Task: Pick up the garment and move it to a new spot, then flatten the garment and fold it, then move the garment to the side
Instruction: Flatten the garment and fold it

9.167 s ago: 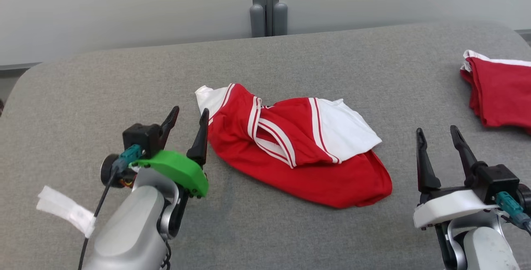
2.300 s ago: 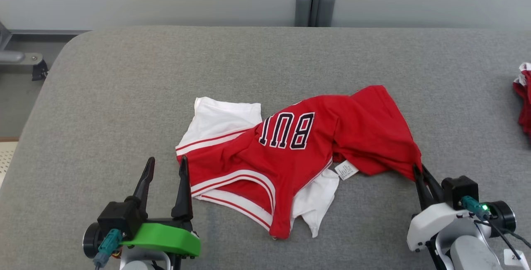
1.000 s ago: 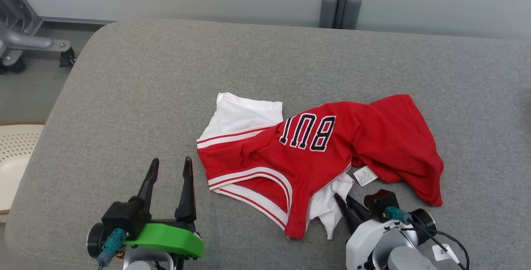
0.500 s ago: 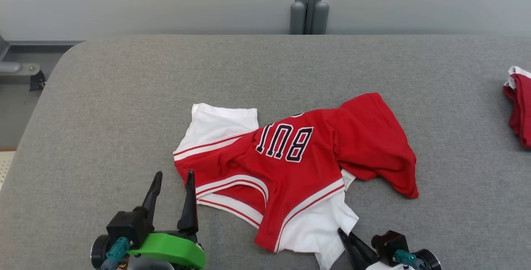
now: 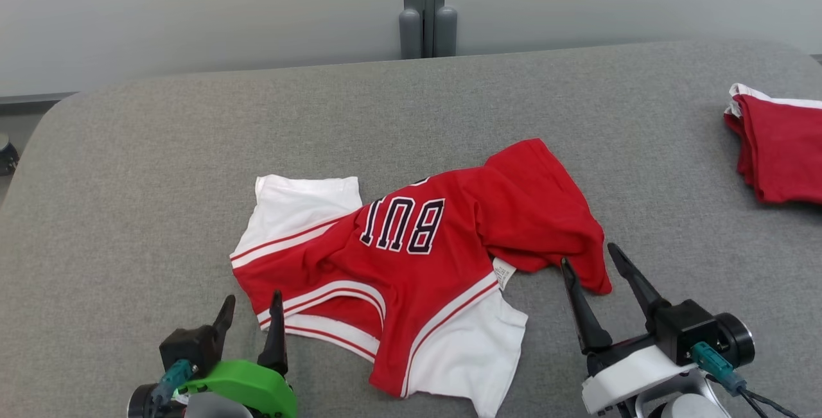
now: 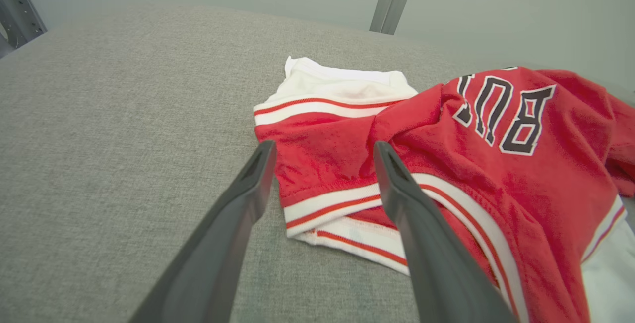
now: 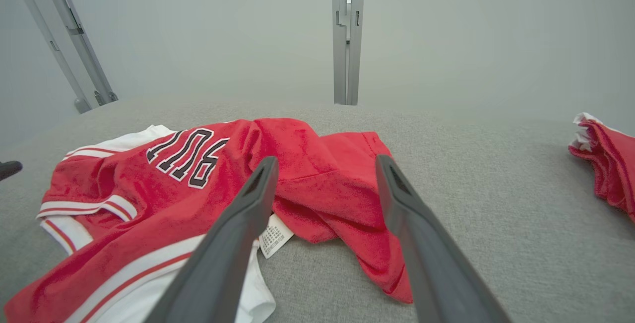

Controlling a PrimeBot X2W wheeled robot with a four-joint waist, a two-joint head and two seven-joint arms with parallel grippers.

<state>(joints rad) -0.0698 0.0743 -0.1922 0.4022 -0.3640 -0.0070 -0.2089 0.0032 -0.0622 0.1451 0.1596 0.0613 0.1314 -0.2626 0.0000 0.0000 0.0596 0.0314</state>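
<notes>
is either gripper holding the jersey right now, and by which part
Nothing is held: left gripper and right gripper both stand open by the red jersey.

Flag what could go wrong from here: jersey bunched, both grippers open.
1. The jersey has its red hem flap doubled over beside the right gripper; a pinch there may catch two layers, so it would not spread flat.
2. The left gripper faces the striped sleeve edge, also layered; pulling it alone could drag the whole jersey instead of flattening it.
</notes>
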